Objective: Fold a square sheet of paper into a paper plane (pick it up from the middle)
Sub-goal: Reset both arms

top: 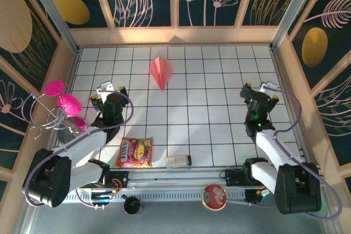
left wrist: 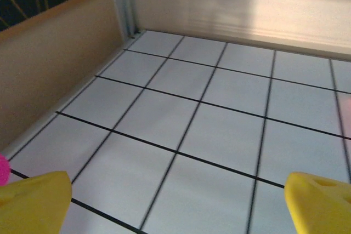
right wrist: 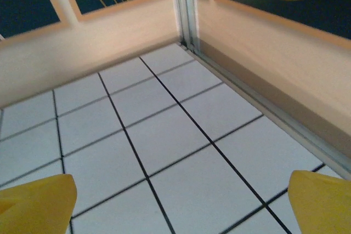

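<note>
Near edge, on the rail between the arm bases: a round red tin (top: 214,197) and, further left, a black knob (top: 131,205). Just beyond, on the white tiled table (top: 219,119), an orange-yellow snack packet (top: 135,152) lies flat beside the left arm, with a small pale oblong object (top: 179,161) to its right; I cannot tell what that is. Mid-table, the left gripper (top: 110,90) hangs over the left columns of tiles and the right gripper (top: 259,90) over the right columns, well apart from each other. Left wrist view: left gripper (left wrist: 175,206) jaws stand wide apart, yellow fingertips (left wrist: 35,204) at the frame's lower corners, bare tile between them. Right wrist view: right gripper (right wrist: 178,204) likewise spread wide, yellow fingertips (right wrist: 321,201) over bare tile near the right wall. Off the table's left edge, a wire stand (top: 46,119) carries magenta round pieces (top: 69,104). Farthest out, the paper plane (top: 160,72) lies flat on the tiles toward the back wall, left of centre, salmon-pink, centre crease visible, its point toward the arms, touching neither gripper.
</note>
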You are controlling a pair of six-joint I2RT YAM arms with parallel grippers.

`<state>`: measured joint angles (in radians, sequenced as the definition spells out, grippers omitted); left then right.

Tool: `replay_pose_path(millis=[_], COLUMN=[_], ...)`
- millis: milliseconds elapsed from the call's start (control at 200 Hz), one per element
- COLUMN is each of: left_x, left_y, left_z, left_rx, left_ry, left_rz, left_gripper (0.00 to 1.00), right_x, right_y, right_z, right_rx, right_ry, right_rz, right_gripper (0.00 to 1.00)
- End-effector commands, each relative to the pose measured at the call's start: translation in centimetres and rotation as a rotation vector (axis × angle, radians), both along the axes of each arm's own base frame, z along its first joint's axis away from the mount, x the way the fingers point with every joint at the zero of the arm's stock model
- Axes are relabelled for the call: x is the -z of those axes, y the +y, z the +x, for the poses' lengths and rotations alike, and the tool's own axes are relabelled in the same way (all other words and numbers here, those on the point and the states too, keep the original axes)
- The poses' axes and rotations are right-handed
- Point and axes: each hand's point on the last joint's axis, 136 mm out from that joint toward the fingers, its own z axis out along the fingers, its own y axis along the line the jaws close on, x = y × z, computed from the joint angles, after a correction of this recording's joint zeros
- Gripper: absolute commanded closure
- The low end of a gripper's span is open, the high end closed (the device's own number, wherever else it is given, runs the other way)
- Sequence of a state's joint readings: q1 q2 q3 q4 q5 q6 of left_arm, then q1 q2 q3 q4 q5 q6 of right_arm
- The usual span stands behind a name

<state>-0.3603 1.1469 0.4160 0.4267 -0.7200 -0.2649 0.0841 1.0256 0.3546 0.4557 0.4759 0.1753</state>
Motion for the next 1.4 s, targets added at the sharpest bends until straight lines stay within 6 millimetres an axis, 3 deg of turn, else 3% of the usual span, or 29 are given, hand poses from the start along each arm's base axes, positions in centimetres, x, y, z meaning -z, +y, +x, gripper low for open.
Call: replay_pose_path(millis=[0,85,260,666,741,1031,1397], left_x=[-1.5,-1.6,0.6,0.5,0.4,1.9,1.9], left_y=[1.4,1.8,1.5,1.1,1.4,2.0,2.8], left_z=[0.6,1.1,2.3,3.6,3.7,3.6,3.6], left_rx=[-0.007,0.028,0.130,0.277,0.284,0.302,0.256], left_ry=[-0.075,-0.102,-0.069,-0.183,-0.205,-0.225,-0.228], left_rz=[0.008,0.036,0.064,0.032,0.030,-0.006,-0.009], left_gripper=[0.01,0.01,0.01,0.02,0.01,0.01,0.01], right_x=[-0.8,-0.5,0.2,1.9,1.6,3.7,3.9], right_y=[-0.3,-0.2,0.2,2.0,2.4,2.6,2.9], right_z=[0.5,0.8,1.6,2.9,3.0,3.5,3.8], right_rx=[-0.008,-0.033,-0.106,-0.264,-0.290,-0.310,-0.314], right_ry=[-0.090,-0.111,-0.143,-0.166,-0.196,-0.181,-0.167], right_rz=[-0.026,-0.038,-0.046,-0.041,-0.042,-0.032,-0.050], right_gripper=[0.01,0.01,0.01,0.01,0.01,0.01,0.01])
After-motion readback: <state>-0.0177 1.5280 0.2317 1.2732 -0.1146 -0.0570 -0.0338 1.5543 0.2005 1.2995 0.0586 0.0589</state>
